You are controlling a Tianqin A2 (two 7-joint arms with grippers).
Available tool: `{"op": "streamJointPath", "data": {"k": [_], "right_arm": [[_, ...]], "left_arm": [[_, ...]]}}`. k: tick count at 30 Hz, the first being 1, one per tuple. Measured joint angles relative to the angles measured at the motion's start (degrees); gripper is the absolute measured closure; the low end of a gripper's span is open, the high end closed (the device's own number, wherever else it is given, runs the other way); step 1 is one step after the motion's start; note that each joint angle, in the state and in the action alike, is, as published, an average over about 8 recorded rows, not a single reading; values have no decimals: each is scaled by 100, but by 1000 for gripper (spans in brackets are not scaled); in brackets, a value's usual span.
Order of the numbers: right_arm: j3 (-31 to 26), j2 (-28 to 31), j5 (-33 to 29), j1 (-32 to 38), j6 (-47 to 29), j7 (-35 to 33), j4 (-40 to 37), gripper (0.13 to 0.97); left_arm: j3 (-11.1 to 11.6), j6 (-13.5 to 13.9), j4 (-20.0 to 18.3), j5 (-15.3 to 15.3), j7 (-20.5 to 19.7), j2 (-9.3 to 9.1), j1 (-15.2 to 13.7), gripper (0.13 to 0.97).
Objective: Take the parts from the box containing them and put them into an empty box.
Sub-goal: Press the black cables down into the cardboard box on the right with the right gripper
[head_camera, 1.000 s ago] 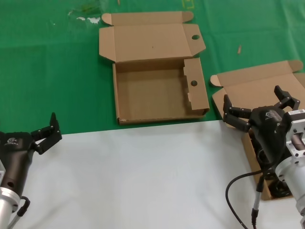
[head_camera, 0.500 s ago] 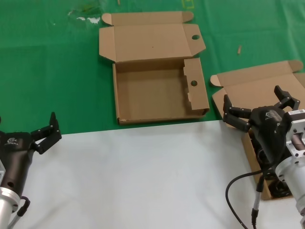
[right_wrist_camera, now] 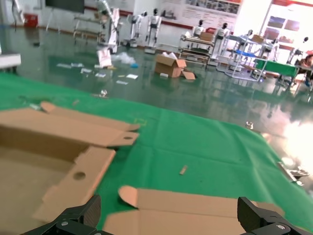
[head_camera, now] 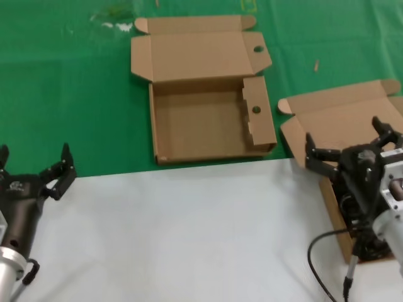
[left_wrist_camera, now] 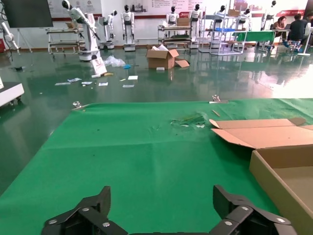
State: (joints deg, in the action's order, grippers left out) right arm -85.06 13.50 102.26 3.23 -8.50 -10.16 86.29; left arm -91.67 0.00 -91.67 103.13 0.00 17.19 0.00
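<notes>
The empty box (head_camera: pixel 195 129) lies open at the centre on the green cloth, with a round hole in its lid flap (head_camera: pixel 258 49) and one in its inner flap (head_camera: pixel 255 109). The box containing the parts (head_camera: pixel 332 204) lies at the right with its plain lid (head_camera: pixel 340 113) open. The black cables (head_camera: pixel 375 246) show only partly, under my right arm. My right gripper (head_camera: pixel 343 133) is open and empty above that box's back edge; its wrist view shows the plain lid (right_wrist_camera: pixel 195 213) below the gripper (right_wrist_camera: pixel 168 203). My left gripper (head_camera: pixel 34 151) is open and empty at the far left, also in its wrist view (left_wrist_camera: pixel 161 193).
A white table surface (head_camera: pixel 189 233) covers the front and the green cloth (head_camera: pixel 69 94) the back. A black robot cable (head_camera: pixel 313 251) loops at the front right. The empty box also shows in the left wrist view (left_wrist_camera: pixel 286 171) and the right wrist view (right_wrist_camera: pixel 34 166).
My right gripper has shifted a little right and towards me over the parts box. My left gripper has begun to close, so both fingers now show side by side.
</notes>
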Motion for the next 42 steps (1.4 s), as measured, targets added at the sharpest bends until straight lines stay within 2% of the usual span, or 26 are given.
{"op": "streamJointPath", "data": {"k": [5, 13, 17, 18, 23, 28, 34, 42], "right_arm": [[-43, 507, -204, -97, -185, 88, 1, 129], [-351, 2182, -1335, -461, -973, 1642, 462, 129], [-446, 3091, -1680, -594, -1673, 2065, 694, 129], [-481, 3309, -1714, -609, -1851, 2078, 730, 129], [-734, 4209, -1719, -494, -2695, 1727, 743, 129], [-1105, 4706, -1667, -4, -3486, 1097, 538, 129], [-1648, 4825, -1764, 957, -4390, 349, 180, 129], [-2370, 4633, -2210, 2317, -5406, -323, -263, 132]], "left_arm": [[0, 0, 0, 0, 0, 0, 0, 381], [0, 0, 0, 0, 0, 0, 0, 592], [0, 0, 0, 0, 0, 0, 0, 592], [0, 0, 0, 0, 0, 0, 0, 615], [0, 0, 0, 0, 0, 0, 0, 733], [0, 0, 0, 0, 0, 0, 0, 810], [0, 0, 0, 0, 0, 0, 0, 900], [0, 0, 0, 0, 0, 0, 0, 948]]}}
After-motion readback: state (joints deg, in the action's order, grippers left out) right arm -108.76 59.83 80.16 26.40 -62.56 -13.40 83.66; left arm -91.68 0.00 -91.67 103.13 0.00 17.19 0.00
